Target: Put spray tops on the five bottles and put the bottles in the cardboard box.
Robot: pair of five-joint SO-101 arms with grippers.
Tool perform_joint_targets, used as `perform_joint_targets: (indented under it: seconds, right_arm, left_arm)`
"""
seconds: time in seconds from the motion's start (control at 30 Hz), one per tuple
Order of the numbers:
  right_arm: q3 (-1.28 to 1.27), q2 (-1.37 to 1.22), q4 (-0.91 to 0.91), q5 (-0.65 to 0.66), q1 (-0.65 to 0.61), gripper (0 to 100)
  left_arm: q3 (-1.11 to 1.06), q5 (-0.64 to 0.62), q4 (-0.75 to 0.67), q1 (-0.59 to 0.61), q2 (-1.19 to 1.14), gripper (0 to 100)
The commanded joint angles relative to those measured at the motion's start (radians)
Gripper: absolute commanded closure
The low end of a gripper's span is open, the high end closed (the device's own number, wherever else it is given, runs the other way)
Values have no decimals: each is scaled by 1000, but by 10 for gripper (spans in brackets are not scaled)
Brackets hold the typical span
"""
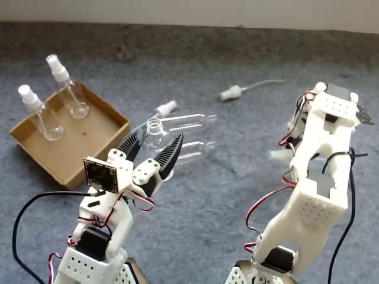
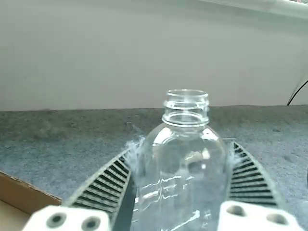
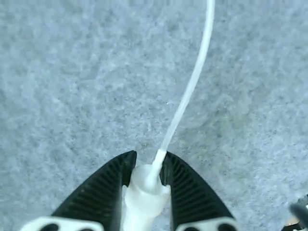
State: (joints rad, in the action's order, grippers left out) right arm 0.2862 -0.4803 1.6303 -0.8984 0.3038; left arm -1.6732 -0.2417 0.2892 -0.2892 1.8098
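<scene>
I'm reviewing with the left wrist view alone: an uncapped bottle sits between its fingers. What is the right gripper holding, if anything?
Observer: The right gripper is shut on a spray top, whose tube trails away over the carpet.
Operator: Anything packed yet?
Observer: Two capped bottles stand upright in the cardboard box, one beside the other.
</scene>
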Motion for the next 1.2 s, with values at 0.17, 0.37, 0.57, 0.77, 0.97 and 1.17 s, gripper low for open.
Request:
perform_joint_targets:
  seconds: [0.17, 0.37, 0.57, 0.77, 0.97, 1.17]
  right_arm:
    - [31, -131, -8, -3, -12, 994]
    - [53, -157, -30, 51, -15, 989]
    - [53, -162, -25, 51, -51, 988]
    - [53, -157, -31, 109, -90, 988]
    - [54, -160, -36, 163, -124, 968]
    - [53, -163, -91, 163, -114, 752]
  left_arm:
    - [-22, -6, 0, 15, 12, 853]
    - [-22, -6, 0, 15, 12, 853]
    - [-22, -6, 0, 15, 12, 853]
    - [-22, -6, 0, 15, 12, 853]
    - [-22, -6, 0, 15, 12, 853]
    - [-22, -6, 0, 15, 12, 853]
